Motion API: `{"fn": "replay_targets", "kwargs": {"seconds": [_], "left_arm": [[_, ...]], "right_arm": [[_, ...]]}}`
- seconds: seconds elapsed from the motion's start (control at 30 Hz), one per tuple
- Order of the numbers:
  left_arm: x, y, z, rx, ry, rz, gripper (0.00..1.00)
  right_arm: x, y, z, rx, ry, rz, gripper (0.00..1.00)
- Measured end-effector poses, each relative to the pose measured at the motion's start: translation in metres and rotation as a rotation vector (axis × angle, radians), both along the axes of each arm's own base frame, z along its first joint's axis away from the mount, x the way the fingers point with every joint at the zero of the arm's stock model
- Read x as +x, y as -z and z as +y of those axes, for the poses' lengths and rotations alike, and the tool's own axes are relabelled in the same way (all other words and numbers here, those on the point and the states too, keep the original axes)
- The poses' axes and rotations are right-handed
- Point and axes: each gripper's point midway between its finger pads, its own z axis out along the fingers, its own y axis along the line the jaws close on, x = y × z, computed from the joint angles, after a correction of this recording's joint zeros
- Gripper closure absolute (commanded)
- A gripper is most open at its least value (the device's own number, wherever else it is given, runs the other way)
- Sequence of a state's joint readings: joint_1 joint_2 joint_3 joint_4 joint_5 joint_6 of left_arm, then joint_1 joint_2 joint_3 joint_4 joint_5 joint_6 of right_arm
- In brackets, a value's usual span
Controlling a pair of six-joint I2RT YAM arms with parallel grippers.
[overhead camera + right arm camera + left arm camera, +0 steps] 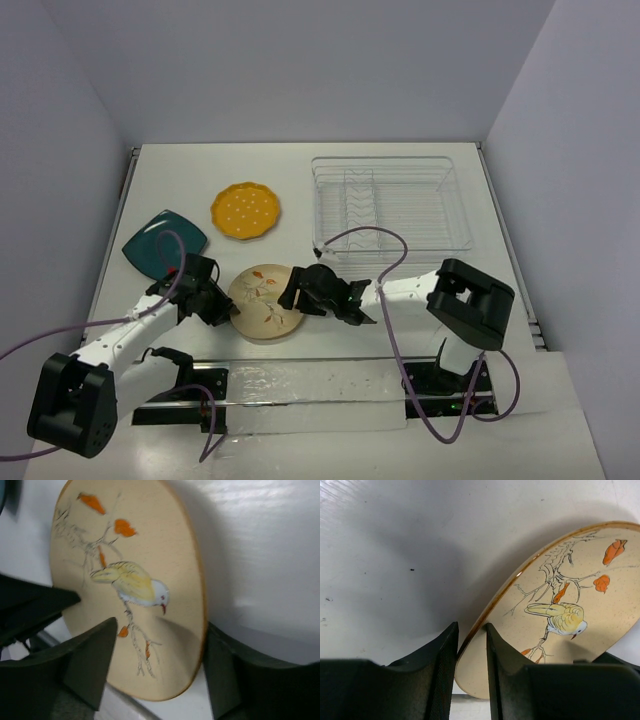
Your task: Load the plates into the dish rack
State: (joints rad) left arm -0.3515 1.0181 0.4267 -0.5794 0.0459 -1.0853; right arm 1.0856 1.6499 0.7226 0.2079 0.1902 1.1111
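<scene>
Part of cream plate (580,610) behind left gripper (471,635)

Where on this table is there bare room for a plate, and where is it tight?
Bare: the far strip left of the dish rack, behind the yellow plate; also the gap between those two. Crowded: near centre, where the left pincer and right pincer meet the cream plate.

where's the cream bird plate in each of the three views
top external: cream plate lower centre, between the left gripper and right gripper
left wrist: cream plate in the right half, tilted, rim between the left gripper's jaws at the bottom
right wrist: cream plate fills centre-left, lower edge between the open jaws
shared landmark: the painted branch with orange leaves on its face
</scene>
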Motion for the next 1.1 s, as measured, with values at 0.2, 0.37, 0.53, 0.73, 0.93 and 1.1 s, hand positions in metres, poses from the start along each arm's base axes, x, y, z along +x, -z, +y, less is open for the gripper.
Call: {"fn": "replay_targets", "kwargs": {"seconds": [0.2, 0.37, 0.53, 0.73, 0.93, 1.1], "left_arm": [[0.001, 0.000, 0.003, 0.017, -0.006, -0.005, 0.66], [0.001, -0.001, 0.005, 0.028, -0.005, -0.015, 0.62], [-0.006, -0.006, 0.004, 0.035, 0.013, -0.012, 0.25], [0.020, -0.075, 0.004, 0.035, -0.015, -0.160, 0.01], [0.060, -0.175, 0.009, 0.021, -0.089, -0.433, 0.01], [0.077, -0.196, 0.018, 0.078, -0.122, -0.487, 0.01]], "right_arm": [[0.011, 0.010, -0.008, -0.018, 0.082, 0.015, 0.75], [0.012, 0.002, -0.016, 0.018, 0.127, 0.002, 1.00], [0.004, -0.025, -0.019, -0.010, 0.095, -0.103, 1.00], [-0.012, -0.061, -0.047, -0.144, 0.003, -0.275, 1.00], [0.014, -0.155, -0.092, -0.275, -0.029, -0.636, 1.00], [0.042, -0.261, -0.126, -0.324, 0.014, -0.935, 1.00]]}}
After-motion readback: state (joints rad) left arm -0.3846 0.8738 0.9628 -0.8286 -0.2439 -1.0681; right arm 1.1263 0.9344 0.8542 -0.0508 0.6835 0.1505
